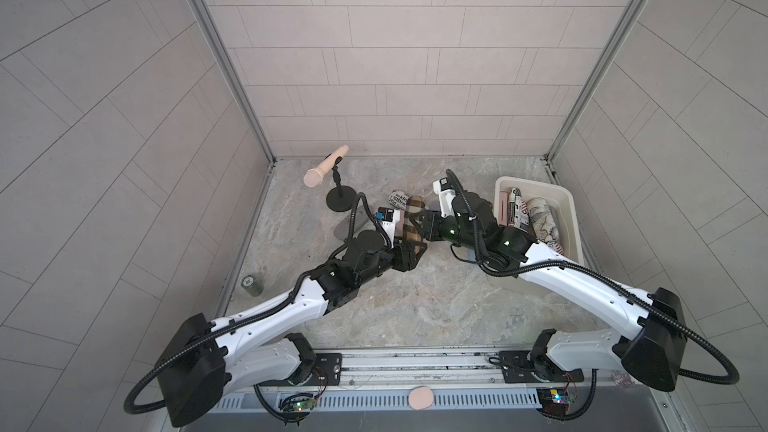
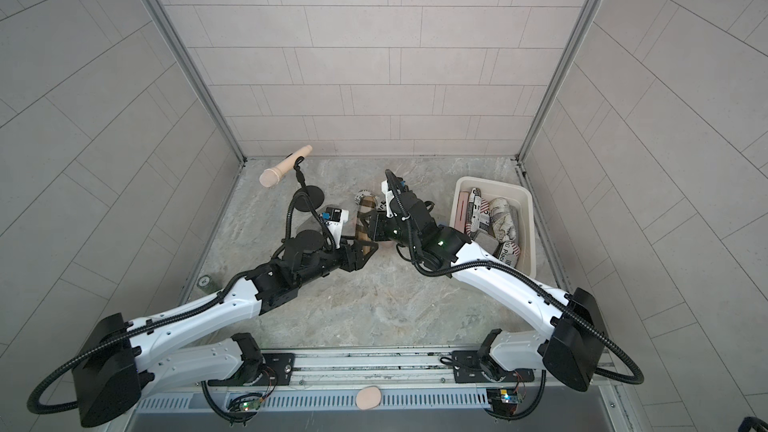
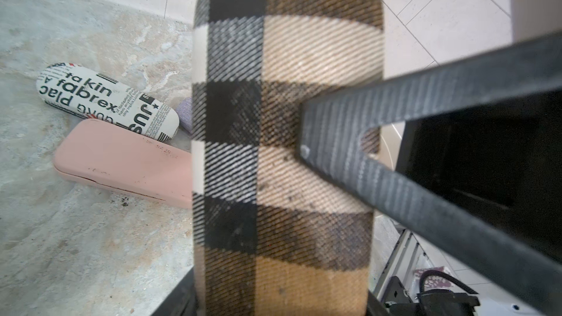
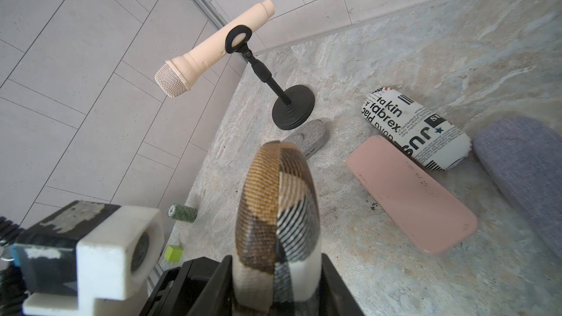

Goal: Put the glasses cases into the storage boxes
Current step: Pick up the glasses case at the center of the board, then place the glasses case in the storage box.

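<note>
- Plaid case [image 3: 286, 147] fills the left wrist view. Its long axis runs up the frame to a rounded free end. A dark ribbed finger [image 3: 334, 135] reaches in from the side and lies against it about mid-length.
- Beyond it on the counter [image 3: 76, 238] lie a newsprint case [image 3: 106, 101], a pink case [image 3: 127, 165] touching it, and a sliver of a lavender case [image 3: 186, 113].
- Right wrist view: the right gripper [image 4: 275, 281] is clamped on the plaid case, one jaw pressed to each side. The free end points roughly toward the microphone [image 4: 213, 50] near the back left corner.
- Four cases lie loose here: the three already named, and a grey case [image 4: 307, 139] just beside the stand's base.
- Both top views: the plaid case hangs over the middle of the counter. Its long axis runs front to back and its free end points toward the back edge; I cannot tell how much it tilts.
- The left gripper [image 1: 411, 246] sits at the case's near end. Whether its jaws grip the case or stand clear of it cannot be told.
- The storage box [image 1: 536, 182] stands along the right edge toward the back right corner, well apart from the plaid case. It holds at least five packed cases [image 1: 540, 218], though part of its inside is hidden.
- Judged from this, the task is past halfway: one case is between the grippers and five wait on the counter.
</note>
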Robot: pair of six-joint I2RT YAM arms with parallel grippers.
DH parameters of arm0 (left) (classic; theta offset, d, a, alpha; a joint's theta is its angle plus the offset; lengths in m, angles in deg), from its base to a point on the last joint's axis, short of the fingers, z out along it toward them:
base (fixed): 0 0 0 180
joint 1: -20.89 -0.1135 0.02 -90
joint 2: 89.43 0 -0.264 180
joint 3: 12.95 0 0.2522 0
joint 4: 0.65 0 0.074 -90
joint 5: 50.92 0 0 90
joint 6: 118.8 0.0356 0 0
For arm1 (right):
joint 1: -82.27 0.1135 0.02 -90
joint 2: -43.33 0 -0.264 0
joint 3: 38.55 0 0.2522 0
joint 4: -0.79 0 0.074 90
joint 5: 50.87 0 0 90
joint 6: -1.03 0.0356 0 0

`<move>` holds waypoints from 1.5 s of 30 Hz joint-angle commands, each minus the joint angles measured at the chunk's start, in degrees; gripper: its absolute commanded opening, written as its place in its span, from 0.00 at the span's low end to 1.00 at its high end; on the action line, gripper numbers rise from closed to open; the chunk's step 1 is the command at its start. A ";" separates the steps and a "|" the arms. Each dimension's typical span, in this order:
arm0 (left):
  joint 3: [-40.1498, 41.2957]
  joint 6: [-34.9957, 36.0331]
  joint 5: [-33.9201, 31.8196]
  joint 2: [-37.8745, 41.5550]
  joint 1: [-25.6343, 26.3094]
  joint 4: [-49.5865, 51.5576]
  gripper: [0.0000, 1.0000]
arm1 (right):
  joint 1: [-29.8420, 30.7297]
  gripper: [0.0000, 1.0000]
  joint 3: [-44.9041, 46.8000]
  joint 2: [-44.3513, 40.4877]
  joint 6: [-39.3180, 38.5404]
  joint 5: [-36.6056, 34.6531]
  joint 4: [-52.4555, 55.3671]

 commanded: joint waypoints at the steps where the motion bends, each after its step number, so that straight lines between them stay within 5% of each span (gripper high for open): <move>1: 0.68 0.37 0.79 1.63 0.20 -2.54 0.80 | 0.90 0.23 -1.49 -0.44 0.56 0.06 -1.70; 7: 2.62 1.26 0.26 4.90 0.20 -1.11 0.99 | 0.84 0.22 -2.86 -1.00 0.25 -3.25 0.53; 17: 4.57 3.48 -0.96 13.15 0.20 7.11 1.00 | -0.01 0.22 -7.52 0.76 -1.58 -5.57 3.00; 27: 7.39 2.41 -9.35 25.43 0.18 14.36 1.00 | -4.86 0.22 -13.96 -0.17 -6.77 -8.32 11.53; 35: 8.42 0.24 -20.64 29.09 -0.02 19.98 1.00 | -20.00 0.22 -12.47 -8.88 -13.72 -9.31 24.85; 45: 7.75 0.50 -18.99 23.31 -0.41 17.12 1.00 | -41.56 0.23 -9.42 -14.65 -24.97 -12.54 42.64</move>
